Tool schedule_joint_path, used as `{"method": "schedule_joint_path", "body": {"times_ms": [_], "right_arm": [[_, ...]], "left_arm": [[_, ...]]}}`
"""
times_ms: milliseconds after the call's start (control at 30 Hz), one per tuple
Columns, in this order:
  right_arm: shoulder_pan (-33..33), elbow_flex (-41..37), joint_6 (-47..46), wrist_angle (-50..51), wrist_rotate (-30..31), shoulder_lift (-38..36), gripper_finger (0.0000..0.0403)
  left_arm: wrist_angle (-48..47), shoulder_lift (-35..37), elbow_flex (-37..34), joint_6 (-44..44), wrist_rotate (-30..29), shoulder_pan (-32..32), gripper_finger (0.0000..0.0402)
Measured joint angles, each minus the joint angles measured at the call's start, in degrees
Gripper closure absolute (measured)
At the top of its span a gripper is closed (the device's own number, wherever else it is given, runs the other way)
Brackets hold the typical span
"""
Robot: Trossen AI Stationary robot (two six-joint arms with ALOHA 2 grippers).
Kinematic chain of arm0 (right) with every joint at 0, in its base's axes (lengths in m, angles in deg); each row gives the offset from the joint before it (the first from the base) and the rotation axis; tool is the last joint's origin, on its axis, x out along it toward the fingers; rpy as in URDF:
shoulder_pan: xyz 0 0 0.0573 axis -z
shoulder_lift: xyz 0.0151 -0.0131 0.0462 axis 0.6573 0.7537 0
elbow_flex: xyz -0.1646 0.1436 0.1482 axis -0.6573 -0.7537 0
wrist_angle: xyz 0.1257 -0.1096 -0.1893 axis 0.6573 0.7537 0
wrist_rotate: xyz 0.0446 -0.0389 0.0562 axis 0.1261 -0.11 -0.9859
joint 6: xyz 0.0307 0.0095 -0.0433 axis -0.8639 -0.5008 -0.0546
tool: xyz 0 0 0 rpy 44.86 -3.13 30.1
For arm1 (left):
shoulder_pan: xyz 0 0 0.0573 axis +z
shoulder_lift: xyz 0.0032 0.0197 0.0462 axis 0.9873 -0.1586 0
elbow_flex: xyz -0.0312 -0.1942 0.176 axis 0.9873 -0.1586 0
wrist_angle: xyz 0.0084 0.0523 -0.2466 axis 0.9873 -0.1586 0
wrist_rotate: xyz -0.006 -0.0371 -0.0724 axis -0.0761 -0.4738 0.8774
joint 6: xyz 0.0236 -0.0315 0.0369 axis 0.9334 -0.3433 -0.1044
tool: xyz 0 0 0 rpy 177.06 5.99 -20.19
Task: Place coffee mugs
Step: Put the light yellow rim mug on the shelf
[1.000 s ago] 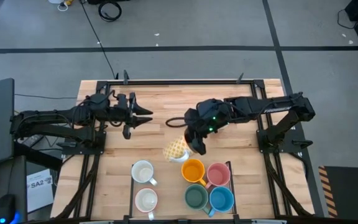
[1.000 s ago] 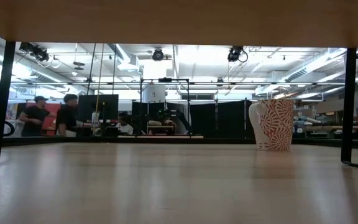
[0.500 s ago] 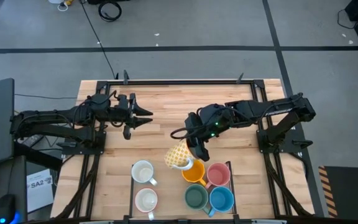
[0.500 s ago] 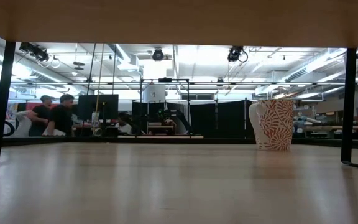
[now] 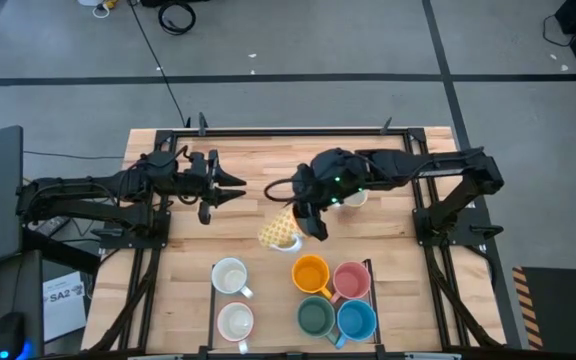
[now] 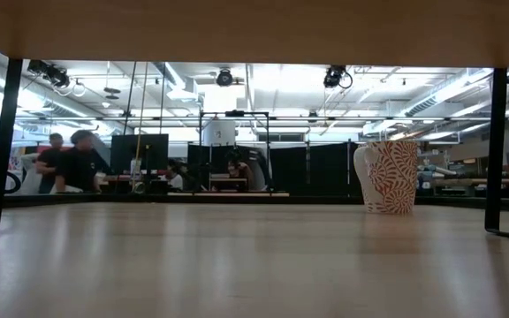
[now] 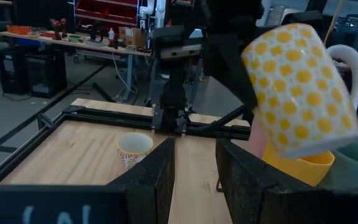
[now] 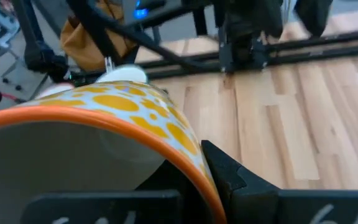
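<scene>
Right gripper [image 5: 313, 222] clamped on yellow-dotted mug [image 5: 281, 231], tilted above table; lower upright beside orange mug [image 5: 310, 273] just below. Left gripper [image 5: 230, 190] idle, part open, well apart.

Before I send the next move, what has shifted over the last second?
The right gripper, shut on the yellow-dotted mug, dipped toward the orange mug, then pulled back toward the table's middle, mug tilted and clear of the others. The left gripper kept its place, open and empty. The mugs near the front edge and the red-patterned cup did not move.
</scene>
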Motion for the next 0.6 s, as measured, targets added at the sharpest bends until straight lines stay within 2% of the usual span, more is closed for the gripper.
{"method": "schedule_joint_path", "body": {"times_ms": [267,600], "right_arm": [[1.52,-0.07,-0.03,-2.35,-7.77,5.48,0.0371],[2.22,-0.07,-0.08,-2.41,-9.52,9.70,0.0371]], "left_arm": [[-2.36,-0.86,-0.09,0.04,-0.01,0.07,0.0278],[-3.54,-1.06,-0.04,-0.07,0.02,0.07,0.0278]]}}
